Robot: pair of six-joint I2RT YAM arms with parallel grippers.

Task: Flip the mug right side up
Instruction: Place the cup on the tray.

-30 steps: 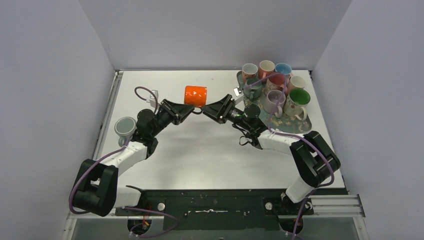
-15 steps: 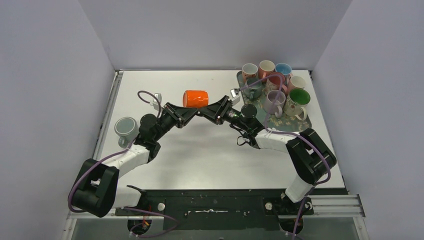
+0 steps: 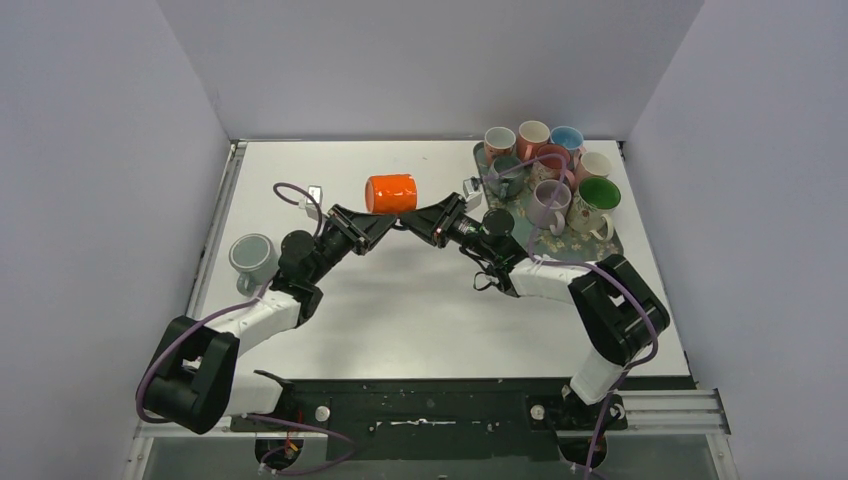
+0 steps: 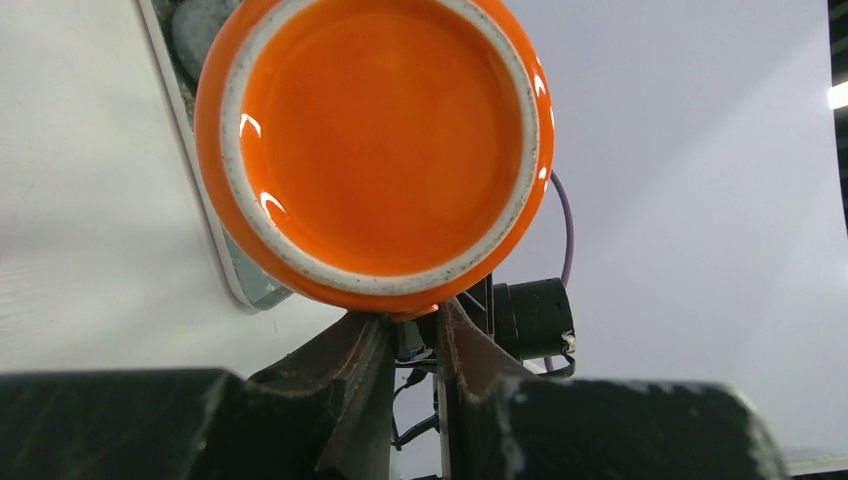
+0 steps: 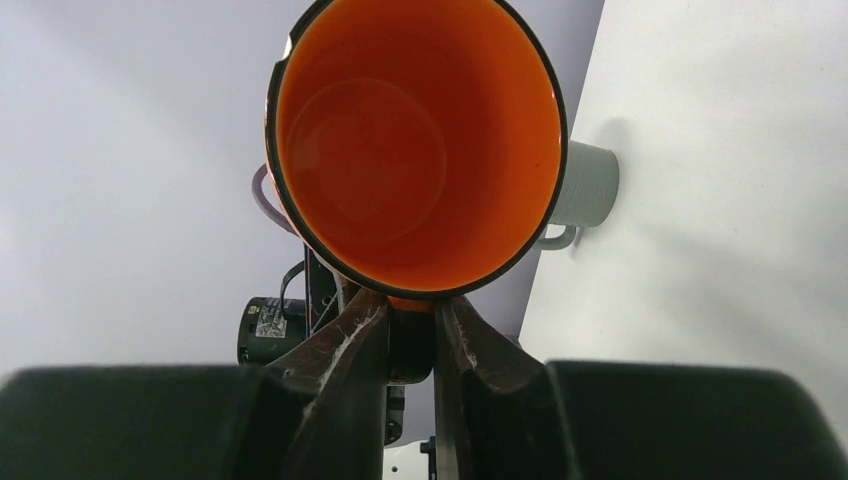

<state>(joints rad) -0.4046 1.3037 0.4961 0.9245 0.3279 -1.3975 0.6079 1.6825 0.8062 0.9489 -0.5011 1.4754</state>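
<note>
- The glossy orange ceramic mug [image 3: 391,194] lies on its side in the air over the far middle of the white worktop [image 3: 400,310]. Its mouth faces the right arm and its base faces the left.
- Both arms hold it from its near side. The left gripper [image 4: 410,322] and right gripper [image 5: 408,306] are each clenched to a narrow gap on what looks like the handle [image 5: 412,299].
- Two grips on one small part is risky: if the wrists turn out of step, the mug could twist free and drop.
- If one lets go early, the other's thin pinch may let the mug swing.
- A fall to the right could hit the tray of assorted mugs [image 3: 612,243]. The grey mug [image 3: 250,255] stands well apart.
</note>
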